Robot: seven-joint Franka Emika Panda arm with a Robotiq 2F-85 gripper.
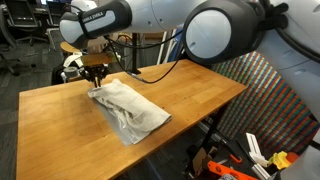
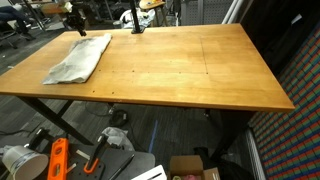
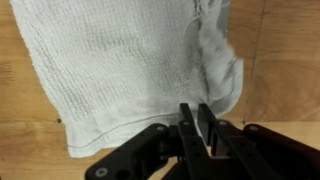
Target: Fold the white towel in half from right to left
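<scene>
The white towel [image 1: 131,110] lies flat on the wooden table [image 1: 190,95], its surface ribbed and a little rumpled. It also lies near the table's far corner in an exterior view, white towel [image 2: 78,59]. My gripper [image 1: 95,76] stands straight down over one end of it, gripper [image 2: 78,29]. In the wrist view the towel [image 3: 120,70] fills most of the frame. There my gripper [image 3: 196,108] has its two black fingers drawn close together on the towel's near edge, beside a bunched corner. Only a thin slit is left between them.
Bare wood of the table [image 2: 190,65] stretches wide beside the towel. Black cables and a stand [image 2: 138,20] sit at the table's far edge. On a grey side table lie orange tools [image 2: 57,160] and other clutter, with a box beside it. A patterned panel [image 1: 270,95] stands past one table end.
</scene>
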